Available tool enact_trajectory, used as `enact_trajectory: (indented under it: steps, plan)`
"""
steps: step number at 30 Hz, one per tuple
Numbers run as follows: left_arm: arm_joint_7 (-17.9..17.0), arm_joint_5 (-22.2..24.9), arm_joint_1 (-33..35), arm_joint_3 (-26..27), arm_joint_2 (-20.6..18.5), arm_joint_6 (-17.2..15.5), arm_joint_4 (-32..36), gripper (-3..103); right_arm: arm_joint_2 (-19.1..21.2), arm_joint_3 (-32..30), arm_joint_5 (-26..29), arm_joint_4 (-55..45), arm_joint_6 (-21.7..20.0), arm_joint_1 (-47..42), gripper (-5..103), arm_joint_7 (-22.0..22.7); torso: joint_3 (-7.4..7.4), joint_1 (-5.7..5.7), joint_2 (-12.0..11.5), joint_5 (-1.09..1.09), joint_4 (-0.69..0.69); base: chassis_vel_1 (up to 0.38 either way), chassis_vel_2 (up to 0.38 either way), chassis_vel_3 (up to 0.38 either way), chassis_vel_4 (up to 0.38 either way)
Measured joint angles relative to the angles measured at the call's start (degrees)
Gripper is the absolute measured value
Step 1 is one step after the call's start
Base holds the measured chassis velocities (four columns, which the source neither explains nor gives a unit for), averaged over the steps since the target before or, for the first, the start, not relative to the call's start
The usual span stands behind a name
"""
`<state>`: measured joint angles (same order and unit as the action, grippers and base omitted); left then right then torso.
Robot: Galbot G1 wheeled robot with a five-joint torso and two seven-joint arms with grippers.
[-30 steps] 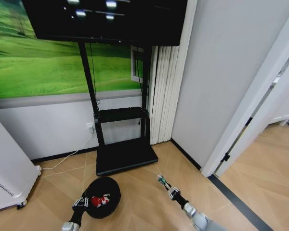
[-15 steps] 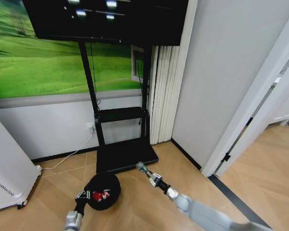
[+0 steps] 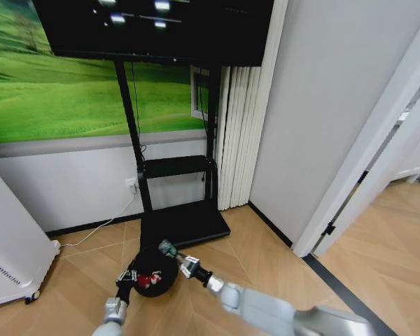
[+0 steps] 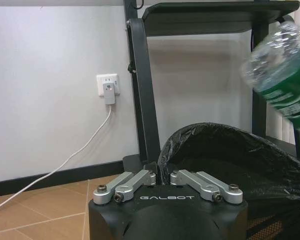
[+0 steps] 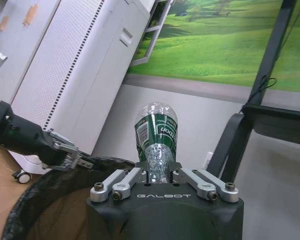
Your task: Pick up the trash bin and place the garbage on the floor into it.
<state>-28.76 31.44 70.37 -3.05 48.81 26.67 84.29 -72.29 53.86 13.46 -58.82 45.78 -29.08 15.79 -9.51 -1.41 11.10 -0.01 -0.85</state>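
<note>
Bottle held over bin.
Right gripper pinching bottle above the rim; left gripper clamped on bin's edge, by TV stand; red-and-white litter inside.

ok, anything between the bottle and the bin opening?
Nothing visible. The right gripper holds the bottle just above the bin rim, and the liner's mouth is open. The left gripper is clamped on the rim's left edge, off to the side of the drop path.
</note>
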Motion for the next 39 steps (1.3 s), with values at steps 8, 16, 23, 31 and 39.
enact_trajectory:
  steps: [8, 16, 23, 31, 39]
  plan:
    - [-0.22, -0.04, -0.11, -0.37, 0.28, -0.17, 0.30, 7, -3.93, 2.75, 0.36, 2.58, -0.05, -0.61, 18, 0.79, 0.00, 0.00, 0.00, 0.00, -0.01, 0.000, 0.000, 0.000, 0.000]
    - [-0.23, -0.11, -0.16, -0.66, 0.85, -0.17, 0.37, 7, -5.97, 3.68, 0.92, 4.24, -0.11, -1.04, 18, 1.20, 0.00, 0.00, 0.00, 0.00, -0.01, 0.000, 0.000, 0.000, 0.000]
    - [0.12, -0.15, 0.17, -0.80, 0.75, -0.10, 0.71, 7, -6.27, 2.95, 1.51, 5.01, -0.79, -2.01, 31, 1.28, 0.00, 0.00, 0.01, 0.00, -0.01, 0.000, 0.000, 0.000, 0.000]
    - [0.34, -0.28, 0.43, -0.81, 1.27, 0.05, 0.79, 7, -6.03, 2.45, 1.40, 4.50, -1.34, -3.35, 63, 3.38, 0.00, 0.01, 0.01, 0.01, -0.01, 0.000, 0.000, 0.000, 0.000]
    - [0.48, -0.51, 1.37, -0.12, 1.40, 0.13, 0.98, 7, -3.43, 0.75, 1.19, 2.04, -1.44, -3.44, 96, 4.78, 0.00, 0.00, 0.00, 0.01, -0.01, 0.000, 0.000, 0.000, 0.000]
